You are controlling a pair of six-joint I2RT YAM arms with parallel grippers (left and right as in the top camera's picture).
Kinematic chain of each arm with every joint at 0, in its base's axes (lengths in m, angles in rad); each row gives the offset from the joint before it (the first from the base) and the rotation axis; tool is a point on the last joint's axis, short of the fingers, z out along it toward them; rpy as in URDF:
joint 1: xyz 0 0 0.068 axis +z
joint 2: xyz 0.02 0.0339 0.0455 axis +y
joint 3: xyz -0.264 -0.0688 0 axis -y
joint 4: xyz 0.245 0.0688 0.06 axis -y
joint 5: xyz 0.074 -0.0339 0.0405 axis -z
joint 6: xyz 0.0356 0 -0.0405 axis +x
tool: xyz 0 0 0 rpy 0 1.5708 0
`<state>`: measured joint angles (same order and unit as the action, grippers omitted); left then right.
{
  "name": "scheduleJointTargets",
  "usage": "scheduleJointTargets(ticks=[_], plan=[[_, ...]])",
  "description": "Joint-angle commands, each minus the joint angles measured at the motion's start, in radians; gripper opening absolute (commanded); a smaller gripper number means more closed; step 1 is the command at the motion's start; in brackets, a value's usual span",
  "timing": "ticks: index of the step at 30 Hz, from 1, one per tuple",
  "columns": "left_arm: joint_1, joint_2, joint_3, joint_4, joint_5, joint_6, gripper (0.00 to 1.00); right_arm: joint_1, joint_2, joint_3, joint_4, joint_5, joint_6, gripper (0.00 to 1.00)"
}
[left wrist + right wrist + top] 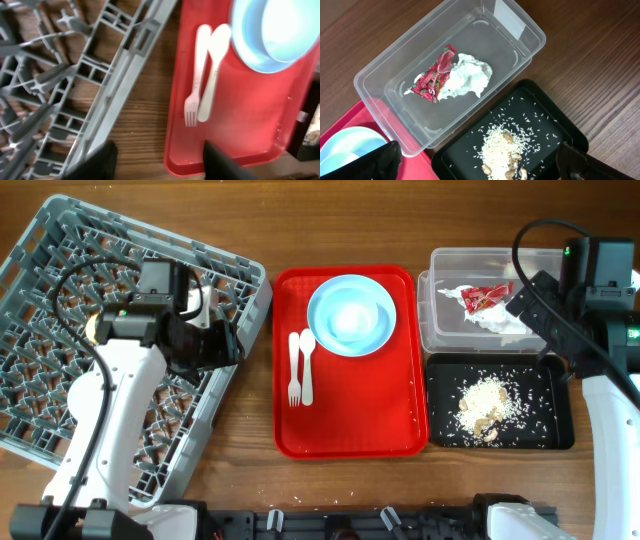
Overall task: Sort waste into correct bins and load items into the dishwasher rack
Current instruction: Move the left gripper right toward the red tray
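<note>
My left gripper (162, 162) hangs open and empty over the right edge of the grey dishwasher rack (60, 300), near the red tray (350, 425). On that tray lie a white fork (196, 85) and spoon (212, 75) beside a light-blue plate (322, 330) carrying a pale bowl (352, 320). The clear tub (385, 95) holds a crumpled napkin (467, 77) and a red wrapper (435, 75). Rice crumbs (500, 147) lie in the black tray (560, 130). My right gripper (480, 165) stands wide open above the clear tub, holding nothing.
The rack (115, 75) sits tilted at the table's left, its corner close to the red tray (240, 115). The tub (470, 255) and black tray (550, 395) touch the red tray's right side. The right arm (590, 270) overhangs the tub's far right corner.
</note>
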<state>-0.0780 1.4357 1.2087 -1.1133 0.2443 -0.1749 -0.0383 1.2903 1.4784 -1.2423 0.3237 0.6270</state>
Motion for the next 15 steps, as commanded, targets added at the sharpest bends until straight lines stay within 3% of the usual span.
scheduleJointTargets(ticks=[1, 6, 8, 11, 15], plan=[[-0.01, 0.049, -0.011, 0.009, -0.127, 0.011, 0.31, -0.003, 0.004, 0.004, 0.0, 0.026, 0.002, 1.0], [-0.01, 0.125, -0.012, 0.01, -0.126, 0.011, 0.31, -0.003, 0.004, 0.004, 0.0, 0.026, 0.002, 1.0], [-0.01, 0.153, -0.012, 0.015, -0.127, 0.011, 0.41, -0.003, 0.004, 0.004, 0.0, 0.026, 0.002, 1.0], [-0.01, 0.182, -0.012, 0.034, -0.127, 0.011, 0.45, -0.003, 0.004, 0.004, 0.0, 0.026, 0.002, 1.0], [-0.01, 0.19, -0.012, 0.049, -0.132, 0.011, 0.39, -0.003, 0.004, 0.004, 0.0, 0.026, 0.002, 1.0]])
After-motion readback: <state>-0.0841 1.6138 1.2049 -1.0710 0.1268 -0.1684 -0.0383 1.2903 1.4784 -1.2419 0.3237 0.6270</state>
